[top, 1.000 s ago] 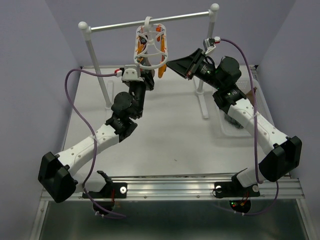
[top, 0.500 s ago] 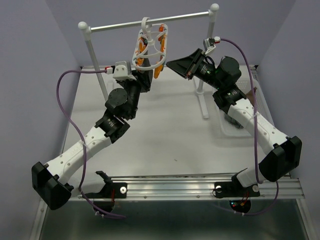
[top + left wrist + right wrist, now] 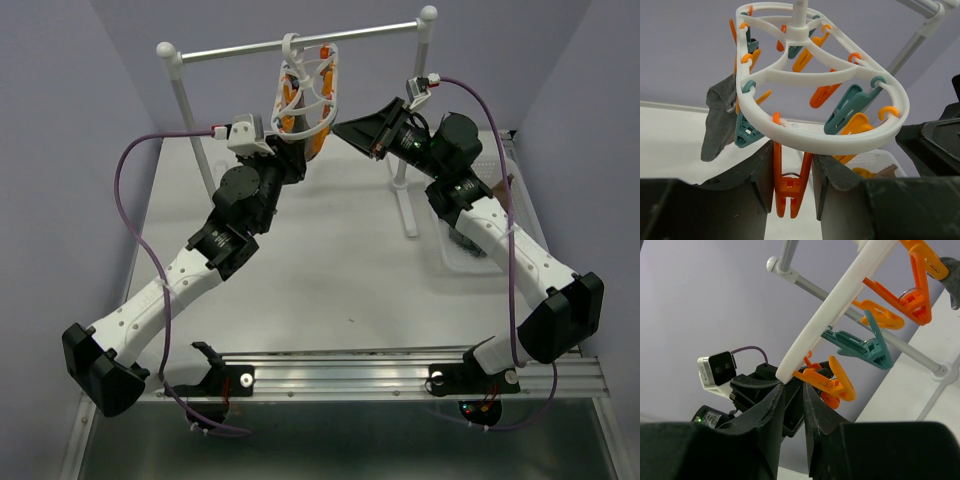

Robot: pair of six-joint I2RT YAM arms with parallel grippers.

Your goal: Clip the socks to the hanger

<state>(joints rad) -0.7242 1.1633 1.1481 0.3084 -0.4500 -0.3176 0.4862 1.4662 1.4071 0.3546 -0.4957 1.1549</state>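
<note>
The white oval hanger (image 3: 327,92) hangs tilted from the rack's crossbar, with orange and teal clips under its ring (image 3: 840,144). My left gripper (image 3: 296,150) is just below it. In the left wrist view its jaws (image 3: 791,160) close on an orange clip (image 3: 790,187) that hangs from the near rim. A dark grey sock (image 3: 720,120) hangs from a clip on the ring's left side. My right gripper (image 3: 340,128) is at the ring's right end. In the right wrist view its narrow jaws (image 3: 792,387) are empty, just at the end of the white rim (image 3: 840,295).
The white two-post rack with its metal crossbar (image 3: 240,49) stands at the back of the table. A white basket (image 3: 452,255) at the right holds more socks; a mustard one (image 3: 866,172) shows in the left wrist view. The two grippers are close together under the hanger.
My left gripper has turned under the hanger and closed a little further on the orange clip. The hanger has tilted steeper. The right arm has not moved.
</note>
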